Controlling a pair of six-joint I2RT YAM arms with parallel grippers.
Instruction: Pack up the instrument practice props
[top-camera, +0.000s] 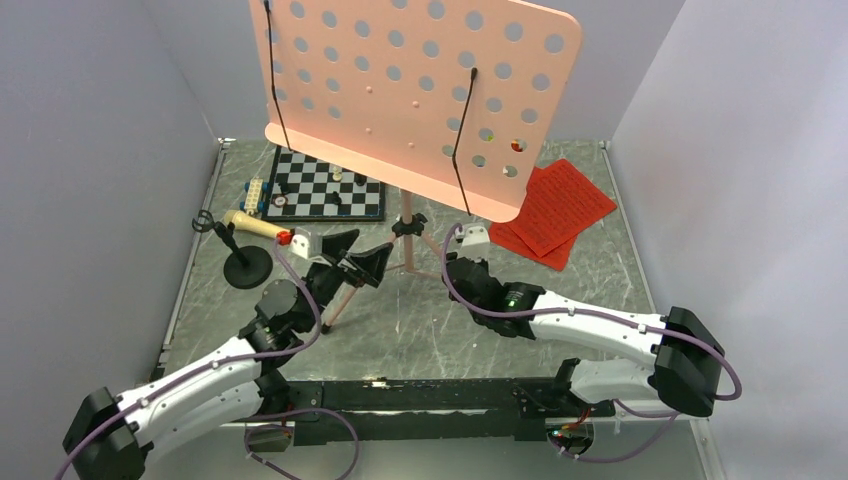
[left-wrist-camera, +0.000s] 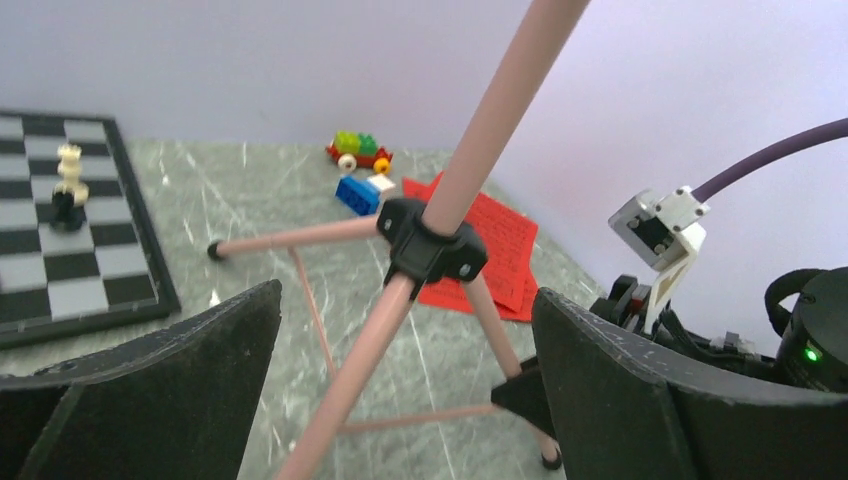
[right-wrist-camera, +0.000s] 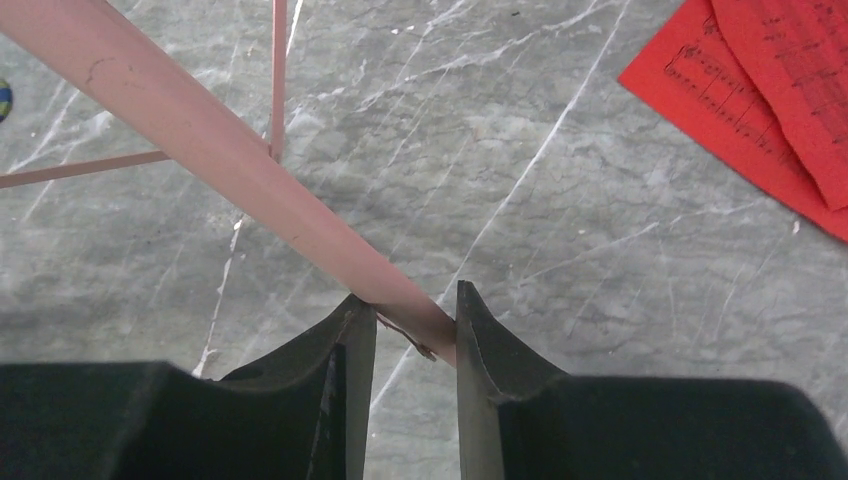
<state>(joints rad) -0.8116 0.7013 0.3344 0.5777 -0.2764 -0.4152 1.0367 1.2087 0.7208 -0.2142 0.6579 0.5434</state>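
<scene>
While the pink music stand (top-camera: 410, 90) is standing upright on its tripod mid-table (top-camera: 600, 270), it is looking stiff, probably light but top-heavy under its broad perforated desk. The black hub (left-wrist-camera: 430, 245) or the pole just above it is therefore likely offering the steadiest hold. The right gripper (right-wrist-camera: 412, 320) is sitting low over the marble, pinching one thin tripod leg (right-wrist-camera: 200, 120) between its fingers, while the left gripper (left-wrist-camera: 405, 295) is hovering with fingers spread wide on either side of another leg, not touching it.
</scene>
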